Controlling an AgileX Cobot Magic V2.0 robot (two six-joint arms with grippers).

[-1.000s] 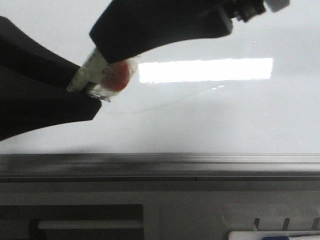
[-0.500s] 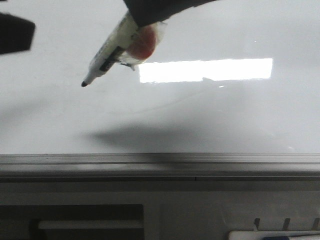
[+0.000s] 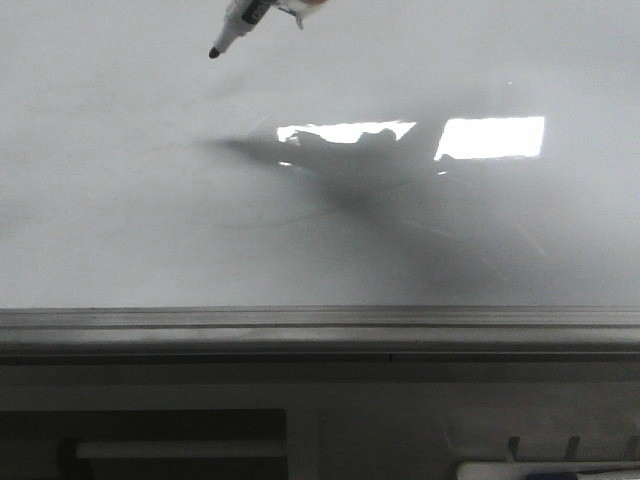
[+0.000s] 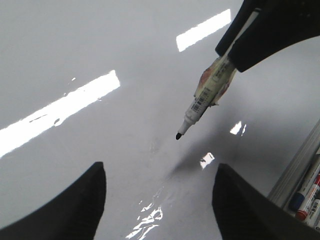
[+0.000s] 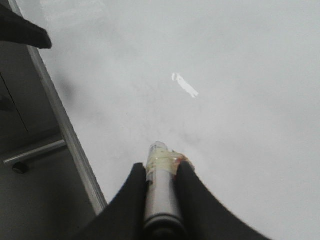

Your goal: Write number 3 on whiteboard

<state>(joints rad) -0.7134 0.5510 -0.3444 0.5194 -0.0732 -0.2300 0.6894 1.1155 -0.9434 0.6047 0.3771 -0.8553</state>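
Observation:
The whiteboard (image 3: pixel 120 230) fills the front view, glossy and pale, with a bright light reflection. No black number 3 shows on it, only a faint curved grey smear (image 3: pixel 300 215). My right gripper (image 5: pixel 161 167) is shut on a white marker pen (image 5: pixel 160 195) wrapped in tape. The pen (image 3: pixel 238 18) pokes in at the top of the front view, black tip down and to the left. In the left wrist view the pen (image 4: pixel 205 97) hangs tip-down over the board, apart from its shadow. My left gripper (image 4: pixel 160 200) is open and empty over the board.
The board's grey metal frame edge (image 3: pixel 320 325) runs across the near side. A tray with spare markers (image 4: pixel 305 192) lies beyond the frame. One finger of the left gripper (image 5: pixel 20 30) shows over the frame in the right wrist view.
The right gripper has carried the pen up and away, to the top of the front view. The left gripper has left the front view. The arm's shadow now crosses the reflection.

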